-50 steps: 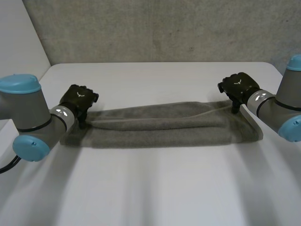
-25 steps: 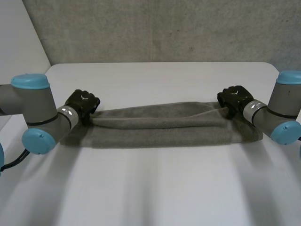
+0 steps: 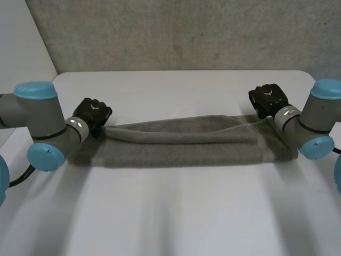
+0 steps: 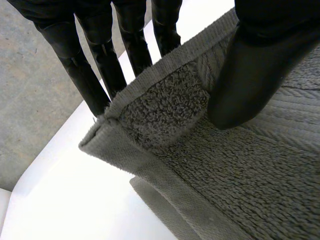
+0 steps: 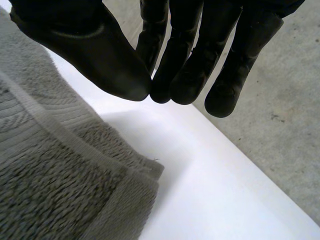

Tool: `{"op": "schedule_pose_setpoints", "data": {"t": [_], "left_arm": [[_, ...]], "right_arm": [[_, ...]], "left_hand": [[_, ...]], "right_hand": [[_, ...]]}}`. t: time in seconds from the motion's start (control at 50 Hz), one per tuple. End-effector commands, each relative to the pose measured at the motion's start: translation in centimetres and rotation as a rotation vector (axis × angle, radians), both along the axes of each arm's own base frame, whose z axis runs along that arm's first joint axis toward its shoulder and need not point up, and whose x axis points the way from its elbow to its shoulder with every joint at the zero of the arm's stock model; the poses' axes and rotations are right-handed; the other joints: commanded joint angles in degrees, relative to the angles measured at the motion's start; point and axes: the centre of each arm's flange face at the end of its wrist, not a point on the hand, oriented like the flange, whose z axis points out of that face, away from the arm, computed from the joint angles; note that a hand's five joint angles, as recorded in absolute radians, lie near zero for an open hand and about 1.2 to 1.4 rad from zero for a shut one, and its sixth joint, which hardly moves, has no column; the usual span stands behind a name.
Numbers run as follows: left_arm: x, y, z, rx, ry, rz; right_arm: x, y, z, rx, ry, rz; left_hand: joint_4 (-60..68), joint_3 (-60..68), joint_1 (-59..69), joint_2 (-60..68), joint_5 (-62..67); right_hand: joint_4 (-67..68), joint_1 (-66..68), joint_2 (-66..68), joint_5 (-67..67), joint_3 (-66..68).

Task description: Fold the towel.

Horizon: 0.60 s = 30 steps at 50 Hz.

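Long grey terry towel (image 3: 181, 144) lay as a folded strip across the middle of the white table (image 3: 176, 213), its ends towards the two arms. The top layer bulged slightly along the far edge.

Left hand (image 3: 91, 113) sat at the towel's left end, on the far corner. In the left wrist view the thumb (image 4: 250, 70) pressed on the upper face of the cloth, with the fingers (image 4: 102, 65) straight behind the hem. The corner was pinched between them and lifted off the table, the lower layer lying flat underneath.

Right hand (image 3: 269, 98) was at the towel's right end, by the far corner. In the right wrist view the thumb tip met the fingertips (image 5: 192, 65), closed together, with bare table visible past them and no cloth in the pinch. The towel corner (image 5: 55, 185) lay flat on the table just below the thumb.
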Motion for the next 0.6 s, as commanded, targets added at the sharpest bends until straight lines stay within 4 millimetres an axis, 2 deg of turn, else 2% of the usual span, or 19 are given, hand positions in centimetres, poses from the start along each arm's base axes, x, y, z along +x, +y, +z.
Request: {"op": "schedule_pose_setpoints", "data": {"t": [0.02,0.04,0.06,0.14,0.24,0.48,0.6], "left_arm": [[0.0,-0.2,-0.4,0.005,-0.002,0.002],[0.0,-0.2,-0.4,0.005,-0.002,0.002],[0.0,-0.1,-0.4,0.009,-0.003,0.002],[0.0,0.1,-0.3,0.012,-0.003,0.001],[0.1,0.5,-0.3,0.022,-0.007,0.0],[0.1,0.6,-0.4,0.024,-0.007,-0.001],[0.0,0.7,-0.4,0.024,-0.007,-0.004]], "right_arm": [[0.2,0.2,-0.7,0.01,0.004,0.006],[0.2,0.2,-0.7,0.011,0.004,0.006],[0.1,0.3,-0.7,0.015,0.005,0.005],[-0.4,0.3,-0.6,0.04,0.009,-0.001],[-2.2,0.1,-0.6,0.099,0.021,-0.033],[-2.7,0.4,-2.0,0.136,0.067,-0.037],[-2.7,0.2,-2.3,0.129,0.068,-0.037]], "left_hand": [[-6.7,-7.0,-6.6,-6.9,-16.3],[-6.7,-7.0,-6.6,-6.9,-16.3],[-6.7,-7.0,-6.6,-6.9,-16.3],[-6.8,-7.1,-6.8,-7.1,-16.4],[-7.3,-7.6,-7.3,-7.6,-16.9],[-7.3,-7.6,-7.3,-7.6,-16.9],[-7.3,-7.6,-7.3,-7.6,-16.9]], "right_hand": [[-8.4,-8.5,-7.0,-9.1,-8.6],[-8.5,-8.6,-7.1,-9.2,-8.7],[-22.3,-22.4,-20.9,-23.0,-22.5],[-22.5,-22.5,-21.0,-23.2,-22.6],[-22.5,-22.5,-21.0,-23.2,-22.6],[-28.2,-28.3,-26.8,-28.9,-28.4],[-20.1,-20.2,-18.7,-20.8,-20.3]]}}
